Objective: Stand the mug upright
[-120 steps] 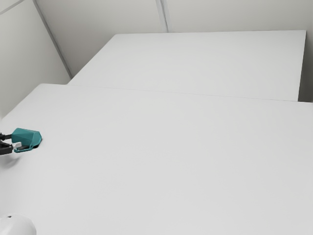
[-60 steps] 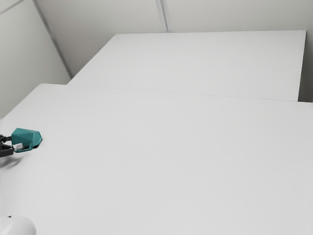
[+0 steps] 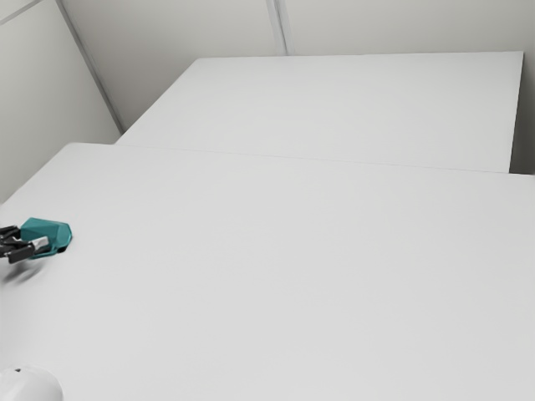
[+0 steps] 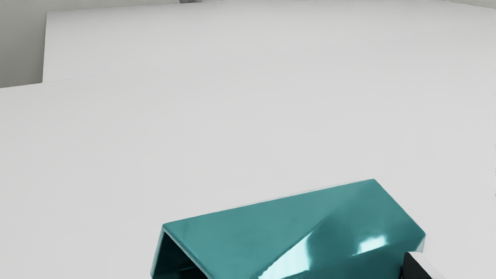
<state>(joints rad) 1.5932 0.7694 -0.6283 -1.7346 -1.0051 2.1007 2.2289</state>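
Note:
At the exterior view's left edge, the gripper (image 3: 25, 244) is beside the teal mug (image 3: 52, 232), its dark fingers spread apart. The nearer finger, with a pale pad, overlaps the mug's lower left part and covers the handle area. In the wrist view, the faceted mug (image 4: 294, 228) lies on its side, with its dark hollow mouth toward one side. One finger (image 4: 416, 265) of the open gripper is at the end opposite that mouth. Whether it touches the mug I cannot tell.
The mug lies on a white table (image 3: 284, 276). Beyond it stands a second white surface (image 3: 334, 109), with pale walls (image 3: 184, 25) behind. A white rounded object (image 3: 29, 386) is at the exterior view's lower left corner.
My hand has turned and edged toward the exterior view's right, so the nearer finger now overlaps the mug where its handle showed before. The mug has not visibly moved.

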